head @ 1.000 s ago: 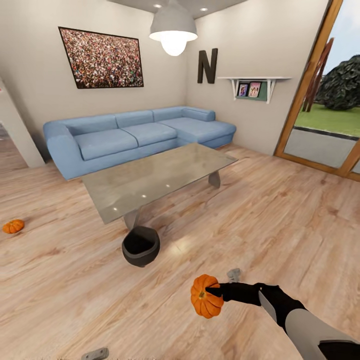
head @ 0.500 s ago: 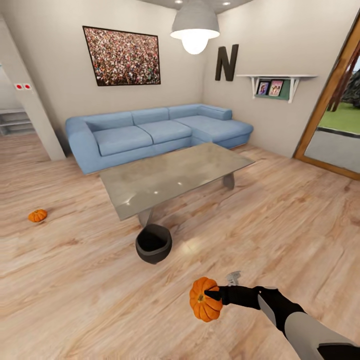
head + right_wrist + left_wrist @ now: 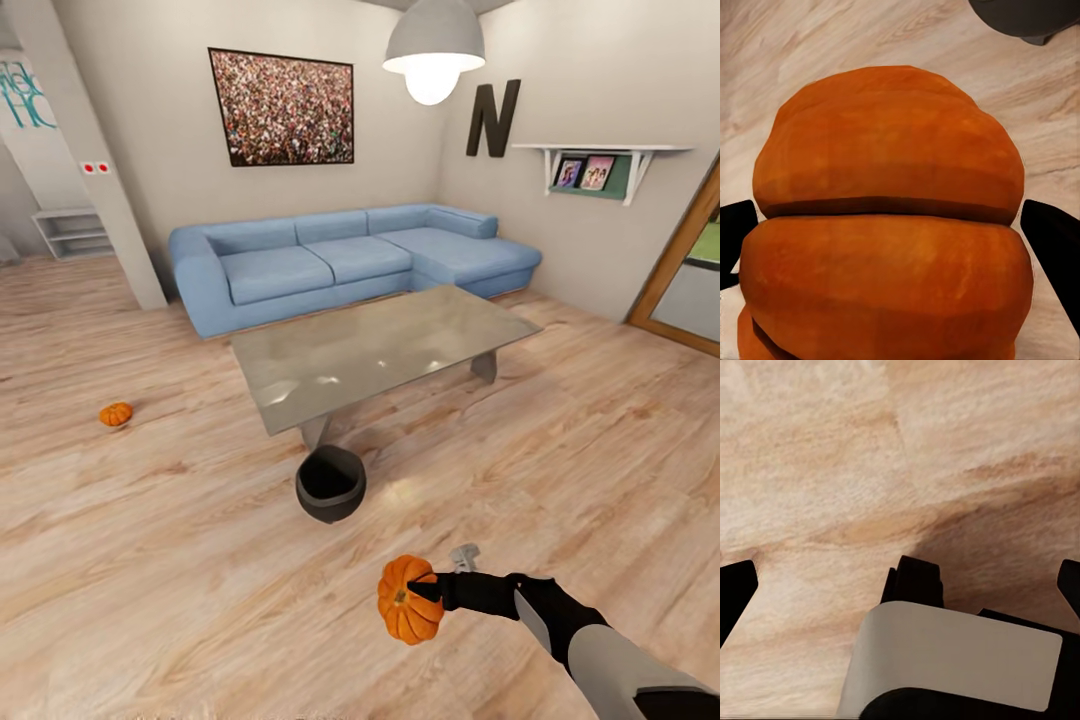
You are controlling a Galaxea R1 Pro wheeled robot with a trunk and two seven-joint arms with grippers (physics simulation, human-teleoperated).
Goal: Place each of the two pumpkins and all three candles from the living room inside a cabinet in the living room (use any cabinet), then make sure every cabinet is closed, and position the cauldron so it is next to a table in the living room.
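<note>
Our right pincer [image 3: 428, 588] grips one pumpkin [image 3: 405, 599]; the other pumpkin [image 3: 115, 413] lies far off to our left on the floor [image 3: 180, 560], nearer our left arm, whose pincer is open and empty.

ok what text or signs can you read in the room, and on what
"N": one big dark letter on the right wall, beside the shelf.
Teal lettering on the far left wall: cut off and too blurred to read.
Two framed pictures on the shelf: too small to tell any text.
Nothing readable on the big picture over the sofa.
</note>
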